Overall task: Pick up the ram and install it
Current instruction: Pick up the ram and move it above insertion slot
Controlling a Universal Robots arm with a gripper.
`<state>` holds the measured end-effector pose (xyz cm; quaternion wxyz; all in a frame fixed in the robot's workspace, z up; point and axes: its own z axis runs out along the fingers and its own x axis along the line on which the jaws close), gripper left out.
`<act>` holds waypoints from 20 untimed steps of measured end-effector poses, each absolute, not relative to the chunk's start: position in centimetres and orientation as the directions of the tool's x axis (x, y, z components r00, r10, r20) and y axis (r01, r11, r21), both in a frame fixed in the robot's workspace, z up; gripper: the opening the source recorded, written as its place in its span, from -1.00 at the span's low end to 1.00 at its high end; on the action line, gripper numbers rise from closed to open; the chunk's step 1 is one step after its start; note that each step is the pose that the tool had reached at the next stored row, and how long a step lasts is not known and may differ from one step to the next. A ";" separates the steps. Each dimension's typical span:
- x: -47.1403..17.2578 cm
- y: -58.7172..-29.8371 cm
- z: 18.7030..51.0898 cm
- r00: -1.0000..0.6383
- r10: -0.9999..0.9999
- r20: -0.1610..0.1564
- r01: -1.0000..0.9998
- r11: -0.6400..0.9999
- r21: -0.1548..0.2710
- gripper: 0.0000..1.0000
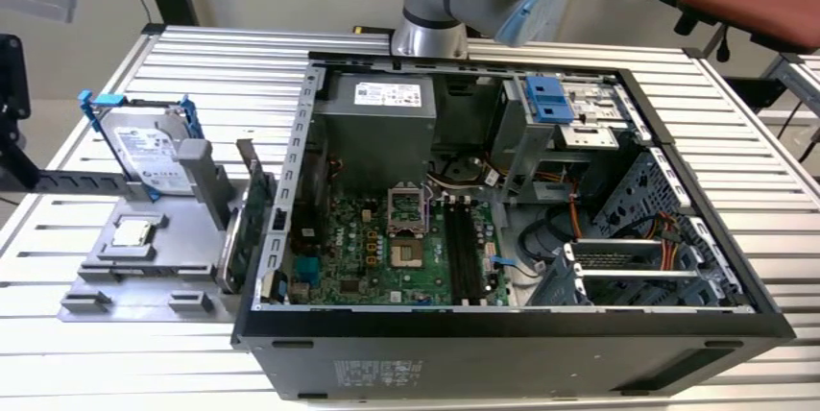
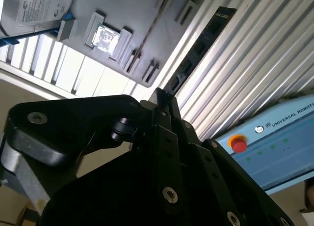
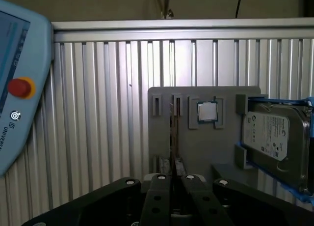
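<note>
Plainly, tool (image 2: 162,99) with jaws together, empty; white printed label (image 3: 267,132) on blue-framed hard drive (image 3: 296,166).

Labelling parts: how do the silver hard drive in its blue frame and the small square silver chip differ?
The silver hard drive in its blue frame stands upright on edge; the small square silver chip lies flat. The drive is far larger than the chip. Both sit on the grey holder.

The ram (image 1: 260,205) is standing on edge in the holder (image 1: 134,281) beside the open case (image 1: 513,339), the arm (image 1: 443,8) hanging behind.
</note>
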<state>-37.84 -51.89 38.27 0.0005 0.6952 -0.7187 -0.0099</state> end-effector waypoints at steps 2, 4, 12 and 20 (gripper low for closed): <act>-37.8 -51.9 39.0 -0.033 -0.999 -0.013 -0.999 0.033 0.015 -1.00; -37.8 -51.9 39.7 -0.033 -0.999 -0.013 -0.999 0.033 0.015 -1.00; -37.8 -51.9 41.4 -0.033 -0.999 -0.013 -0.999 0.033 0.015 -1.00; -37.8 -51.9 41.6 -0.033 -0.999 -0.013 -0.999 0.033 0.015 -1.00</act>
